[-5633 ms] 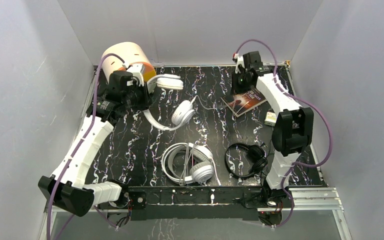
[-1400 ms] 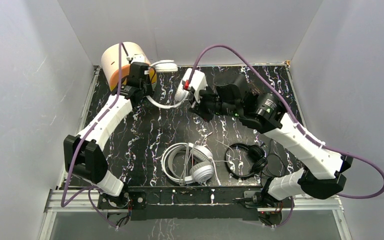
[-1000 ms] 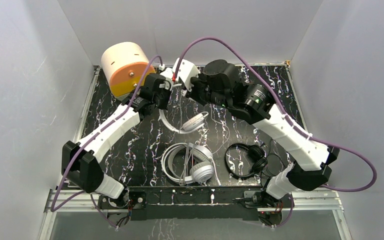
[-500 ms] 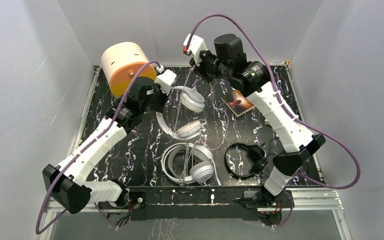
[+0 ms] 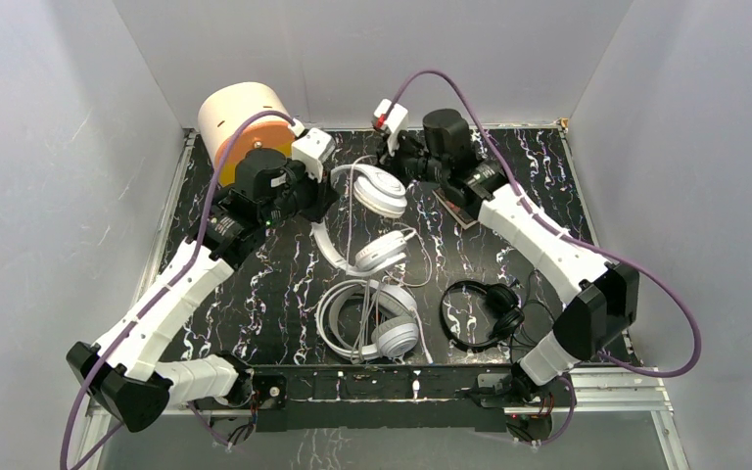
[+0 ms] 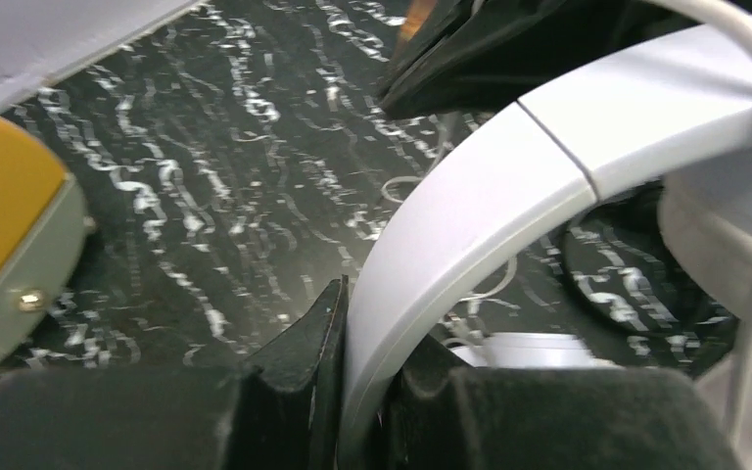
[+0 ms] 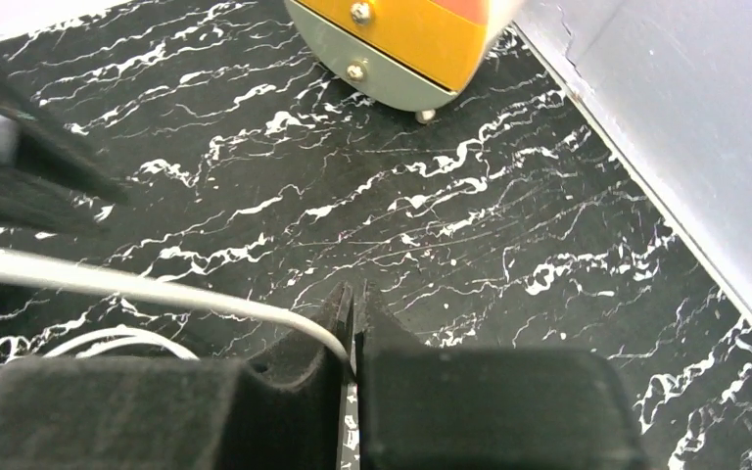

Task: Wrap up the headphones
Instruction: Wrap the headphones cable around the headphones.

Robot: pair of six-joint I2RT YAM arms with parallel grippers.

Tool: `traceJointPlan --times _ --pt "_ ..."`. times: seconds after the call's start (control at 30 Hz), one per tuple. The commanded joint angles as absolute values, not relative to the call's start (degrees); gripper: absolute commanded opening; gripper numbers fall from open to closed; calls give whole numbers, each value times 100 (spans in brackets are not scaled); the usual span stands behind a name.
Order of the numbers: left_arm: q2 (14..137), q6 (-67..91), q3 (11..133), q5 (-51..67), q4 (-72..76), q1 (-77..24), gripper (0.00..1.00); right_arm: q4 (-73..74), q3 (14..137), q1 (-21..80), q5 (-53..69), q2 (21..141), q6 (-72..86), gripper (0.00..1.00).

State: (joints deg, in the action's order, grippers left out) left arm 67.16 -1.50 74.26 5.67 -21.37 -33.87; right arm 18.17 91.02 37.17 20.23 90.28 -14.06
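Observation:
The slimmer white on-ear headphones (image 5: pixel 376 189) hang at the back middle of the table, one ear cup up, the other lower (image 5: pixel 377 254). My left gripper (image 5: pixel 319 199) is shut on their white headband (image 6: pixel 470 206), which runs up out of the gripper (image 6: pixel 367 328). My right gripper (image 5: pixel 401 160) sits just right of the upper cup, shut on the thin white cord (image 7: pixel 157 291) that enters the gripper (image 7: pixel 354 318) from the left. The big white over-ear pair (image 5: pixel 368 318) and the small black pair (image 5: pixel 485 311) lie near the front edge.
A cream and orange cylinder (image 5: pixel 246 122) stands in the back left corner, close behind my left wrist, and shows as an orange box (image 7: pixel 411 39) in the right wrist view. A small book (image 5: pixel 458 204) lies under the right forearm. Grey walls (image 7: pixel 666 108) enclose the table.
My right gripper rose towards the back wall with the cord, then came down to the right of the upper ear cup. The left gripper carried the headband a little to the right.

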Motion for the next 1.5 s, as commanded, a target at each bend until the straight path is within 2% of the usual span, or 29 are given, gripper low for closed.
traceJointPlan --times 0.0,0.3,0.7,0.87,1.17,1.27,1.4,1.47 --pt "6571 1351 8020 1502 -1866 -3419 0 -477 8023 3565 1634 8526 -156 15" --pt "6616 2849 8402 2008 -1816 -3419 0 -2356 6763 3560 1429 8380 1433 18" --pt "6969 3650 9140 1961 -2228 -3419 0 -2972 6468 3565 1725 8665 1805 41" --pt "7198 3913 9395 2043 -2313 -3419 0 -3247 6415 3560 1811 8881 2003 46" --pt "7435 4200 9655 2405 -2397 -3419 0 -3954 6212 3567 1745 9367 2441 49" --pt "7407 4203 9619 2536 -2451 -3419 0 -4430 5993 3556 1635 9424 2556 39" --pt "7321 3972 9549 2560 -2839 -3419 0 -4304 5832 3168 1612 9078 2693 1" --pt "7240 3811 9408 2447 -3143 -3419 0 -4177 5750 2838 1786 8775 2702 0"
